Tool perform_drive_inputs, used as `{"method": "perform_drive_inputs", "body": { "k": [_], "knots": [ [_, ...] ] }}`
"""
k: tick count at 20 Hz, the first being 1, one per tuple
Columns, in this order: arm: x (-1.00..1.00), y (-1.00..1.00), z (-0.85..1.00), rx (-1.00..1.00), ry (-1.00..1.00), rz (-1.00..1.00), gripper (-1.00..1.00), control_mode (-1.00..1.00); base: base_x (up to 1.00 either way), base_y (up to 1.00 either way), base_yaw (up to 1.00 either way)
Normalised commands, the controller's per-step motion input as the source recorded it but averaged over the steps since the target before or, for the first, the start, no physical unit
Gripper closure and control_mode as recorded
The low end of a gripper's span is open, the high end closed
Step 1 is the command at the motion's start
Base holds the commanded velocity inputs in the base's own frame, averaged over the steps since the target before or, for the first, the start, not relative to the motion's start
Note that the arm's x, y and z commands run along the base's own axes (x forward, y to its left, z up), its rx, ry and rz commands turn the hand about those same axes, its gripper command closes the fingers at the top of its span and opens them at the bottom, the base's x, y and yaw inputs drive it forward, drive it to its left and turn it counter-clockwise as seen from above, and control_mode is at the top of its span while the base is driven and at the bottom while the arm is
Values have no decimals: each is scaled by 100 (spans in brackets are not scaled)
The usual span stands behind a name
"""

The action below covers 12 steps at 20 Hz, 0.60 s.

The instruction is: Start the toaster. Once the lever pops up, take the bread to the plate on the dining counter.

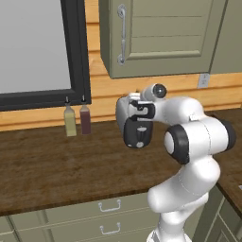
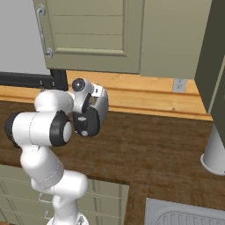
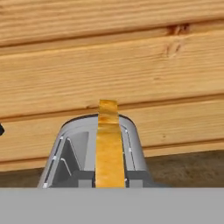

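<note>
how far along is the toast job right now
Toasting looks done: the bread stands up out of the toaster slot. In hand: the jaws have shut, apparently on that slice, though the fingertips are hidden. Left: lifting it out and carrying it to the plate on the dining counter.

Even, bright rendered light; soft shadows; slightly blurry, no glare.

My own hand hides only the upper part of the toaster (image 1: 137, 132) in both base views; in my hand view, the bread's (image 3: 107, 144) lower end is cut off
</note>
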Motion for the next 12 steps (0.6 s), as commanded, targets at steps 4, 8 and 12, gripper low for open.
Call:
{"method": "perform_drive_inputs", "body": {
  "k": [4, 8, 12],
  "knots": [
    [0, 0, 65, 0, -6, 0, 100, -100, 0, 0, 0],
    [-34, 0, 35, 0, 0, 0, 100, -100, 0, 0, 0],
    [-87, 0, 18, 0, 0, -1, 100, -100, 0, 0, 0]
  ]
}}
